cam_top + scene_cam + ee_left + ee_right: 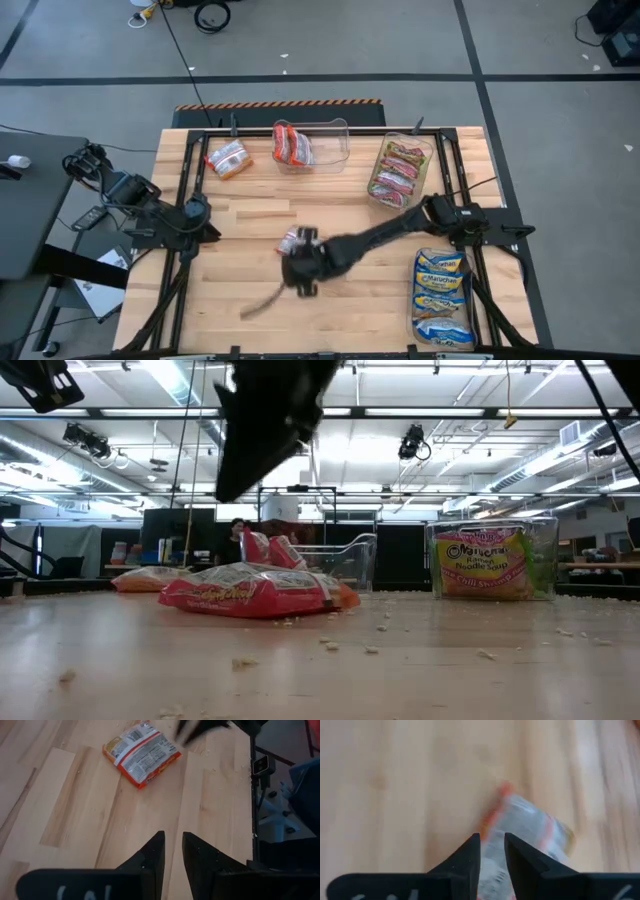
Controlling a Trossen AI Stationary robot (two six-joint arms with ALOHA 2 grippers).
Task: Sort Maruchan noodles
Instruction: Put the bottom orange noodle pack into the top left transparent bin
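Red-and-white loose packet (292,240) lies mid-table beneath your right gripper (300,272), whose jaws stand nearly closed on nothing. A second red packet (228,158) rests at the far left, outside any bin. Sorting appears mostly done: these two packets seem all that remains. Middle clear bin (330,150) holds red packets (292,145); the far-right bin (428,150) holds pink-and-green packets (397,172); the near-right bin (416,300) holds blue-and-yellow packets (441,292). Your left gripper (170,852) waits at the table's left, fingers nearly together, holding nothing.
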